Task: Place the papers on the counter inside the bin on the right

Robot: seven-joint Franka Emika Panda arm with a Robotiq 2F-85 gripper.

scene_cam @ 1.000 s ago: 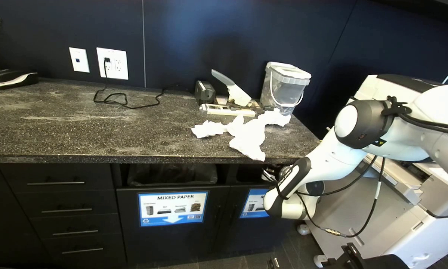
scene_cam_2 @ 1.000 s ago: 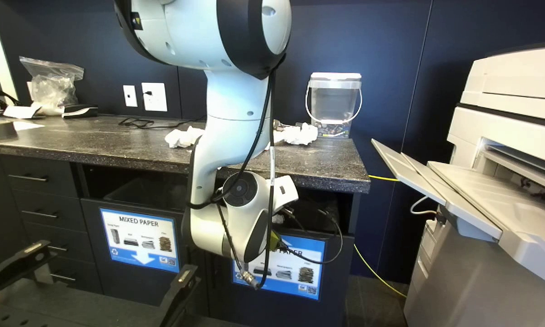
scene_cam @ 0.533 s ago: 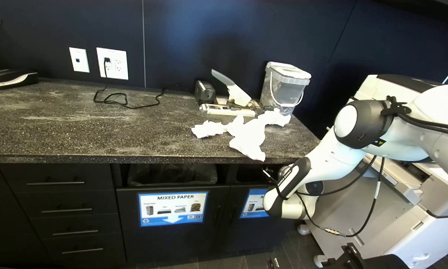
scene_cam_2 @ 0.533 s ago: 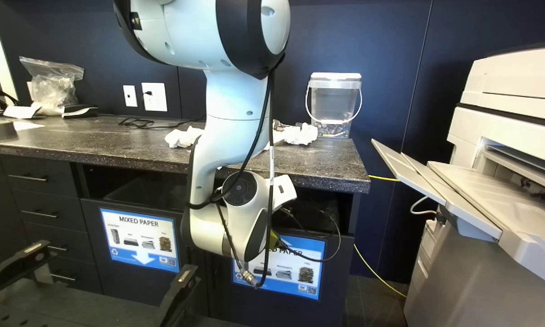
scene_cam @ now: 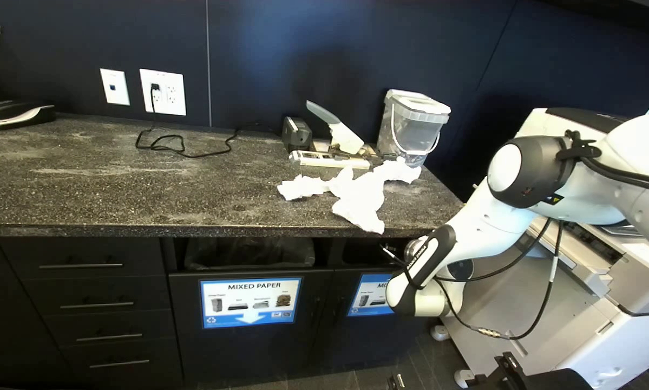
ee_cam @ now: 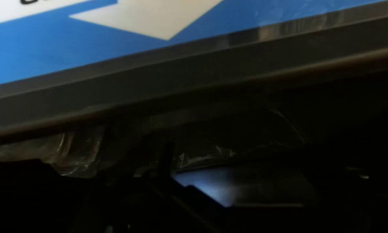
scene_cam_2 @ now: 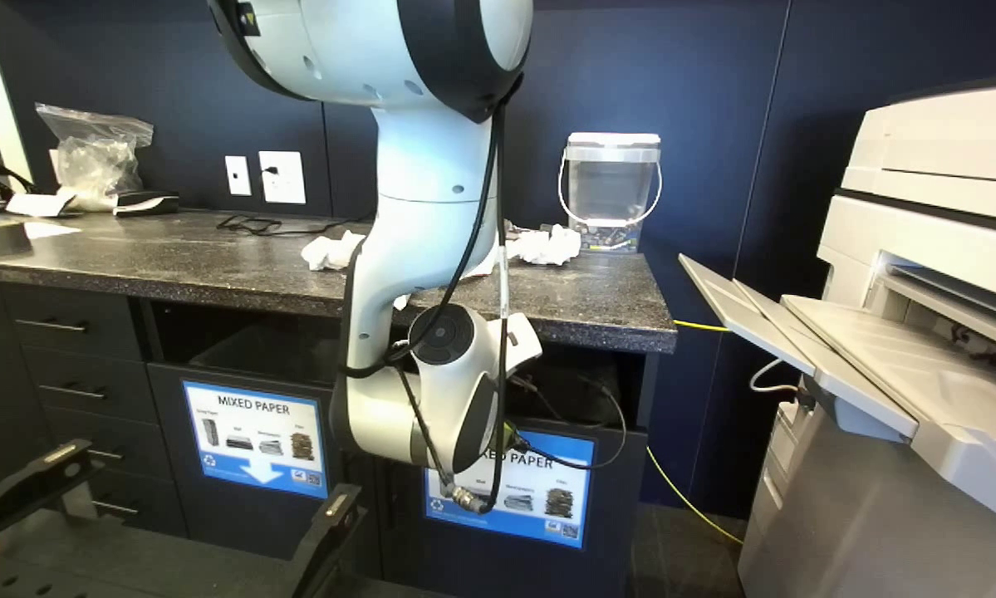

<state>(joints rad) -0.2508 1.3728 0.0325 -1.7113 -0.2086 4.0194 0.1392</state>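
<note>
The crumpled papers [scene_cam: 359,197] lie in one straggling heap toward the three o'clock end of the counter [scene_cam: 140,203], the tip of the foremost piece [scene_cam: 361,210] at or just over the front edge; where one scrap stops and the next begins I cannot tell. They should weigh next to nothing, springy at the creases and soft between, so they will likely squash more than slip, though a hard tug could tear a thin corner. I would pinch the bunched middle of the foremost piece, or the knobbly crumple [scene_cam: 302,187] at nine o'clock, which stands out most; a flat tip may peel away.

From the heap, a plastic bucket [scene_cam: 415,125] stands at one o'clock and what looks like a heavy-duty stapler [scene_cam: 347,139] just short of twelve. The bin [scene_cam_2: 610,498] opens at six o'clock, with a clear liner [ee_cam: 80,153]. The robot arm [scene_cam: 486,225] stands between three and five; its jaws are lost in the bin's dark mouth, and whether parted, together or holding anything, I cannot tell.
</note>
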